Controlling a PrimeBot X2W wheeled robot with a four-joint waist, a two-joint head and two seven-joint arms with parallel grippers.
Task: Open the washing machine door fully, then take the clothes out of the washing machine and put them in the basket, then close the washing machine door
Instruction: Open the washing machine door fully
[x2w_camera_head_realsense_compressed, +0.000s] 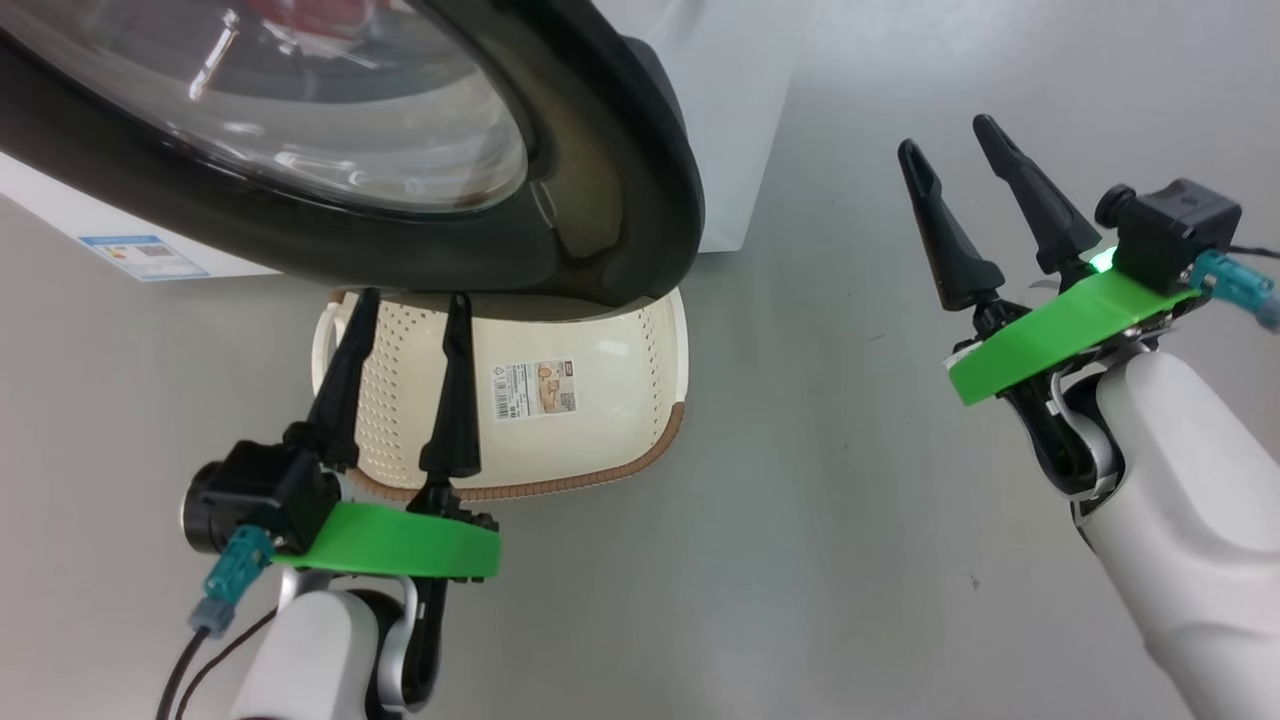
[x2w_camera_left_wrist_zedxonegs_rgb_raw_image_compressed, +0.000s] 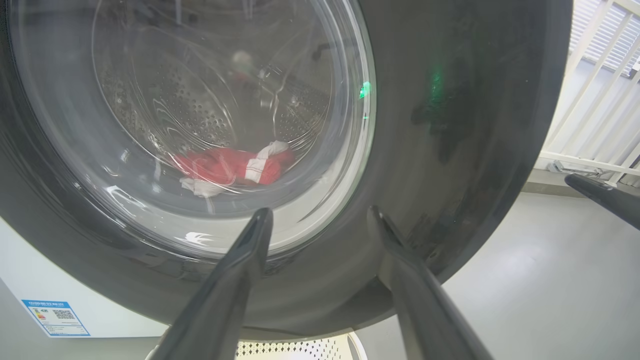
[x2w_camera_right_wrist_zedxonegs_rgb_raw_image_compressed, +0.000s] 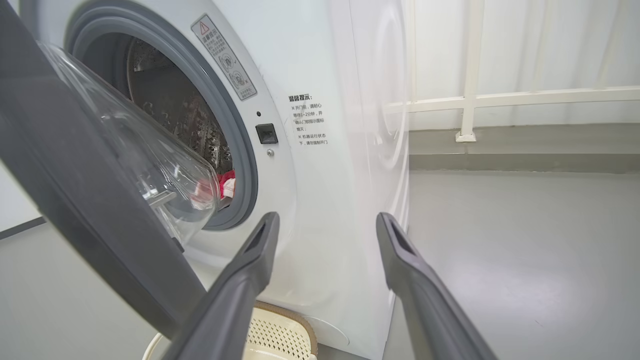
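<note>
From the head, the door stands ajar above the basket, which has no clothes in it, while the left gripper and right gripper both hang with fingers spread, holding nothing. The left wrist looks through the door's bulging glass at the clothes, a red heap with white trim low in the drum, so unloading and closing are not yet done. From the right wrist, the washing machine shows its grey seal uncovered and the door seemingly only part-way open, though the angle is hard to judge.
</note>
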